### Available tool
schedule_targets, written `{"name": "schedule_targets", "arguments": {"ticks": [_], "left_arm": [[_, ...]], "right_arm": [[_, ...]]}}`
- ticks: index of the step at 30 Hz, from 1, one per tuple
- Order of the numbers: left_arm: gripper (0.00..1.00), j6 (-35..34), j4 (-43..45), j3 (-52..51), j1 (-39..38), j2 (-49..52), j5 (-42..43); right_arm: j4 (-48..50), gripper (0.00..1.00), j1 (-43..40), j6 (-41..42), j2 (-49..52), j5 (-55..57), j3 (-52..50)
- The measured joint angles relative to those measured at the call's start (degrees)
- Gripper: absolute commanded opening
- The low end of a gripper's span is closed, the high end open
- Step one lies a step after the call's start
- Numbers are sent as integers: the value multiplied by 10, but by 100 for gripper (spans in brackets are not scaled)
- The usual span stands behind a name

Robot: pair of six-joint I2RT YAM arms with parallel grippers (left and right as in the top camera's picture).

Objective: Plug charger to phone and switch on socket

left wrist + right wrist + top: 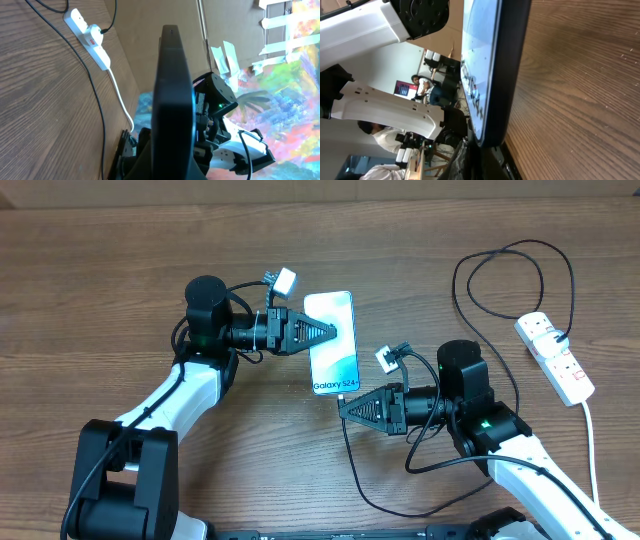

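Near the middle of the table (100, 280), the left gripper (325, 332) clamped the phone (335, 362) while the right gripper (343, 406) pinched the charger (347, 450) at its near edge; a skewed push risked twisting the phone loose

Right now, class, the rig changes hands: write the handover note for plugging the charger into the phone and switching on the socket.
Left gripper: shut on the phone, gripping it at its side, screen up.
Right gripper: at the phone's lower end, where the charger cable ends; grip unclear.
Power strip: far right, with the charger's plug in it.
Done: phone gripped, cable tip at the phone's lower end. Whether it is seated cannot be told.
Left: seat the tip if needed, then switch on the power strip.
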Motion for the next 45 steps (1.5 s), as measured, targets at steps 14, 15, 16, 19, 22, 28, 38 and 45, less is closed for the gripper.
{"name": "schedule_targets", "arguments": {"ticks": [14,15,16,19,22,28,38,45], "left_arm": [[4,0,0,0,0,0,0],[4,0,0,0,0,0,0],[4,0,0,0,0,0,0],[4,0,0,0,0,0,-1],[4,0,0,0,0,0,-1],[4,1,0,0,-1,0,-10],[4,2,0,0,-5,0,-16],[4,2,0,0,-5,0,-16]], "right_arm": [[1,4,0,12,0,0,0],[1,4,0,13,0,0,0],[1,4,0,13,0,0,0],[2,4,0,13,0,0,0],[2,4,0,13,0,0,0],[2,4,0,13,0,0,0],[12,4,0,13,0,0,0],[12,4,0,19,0,0,0]]}}
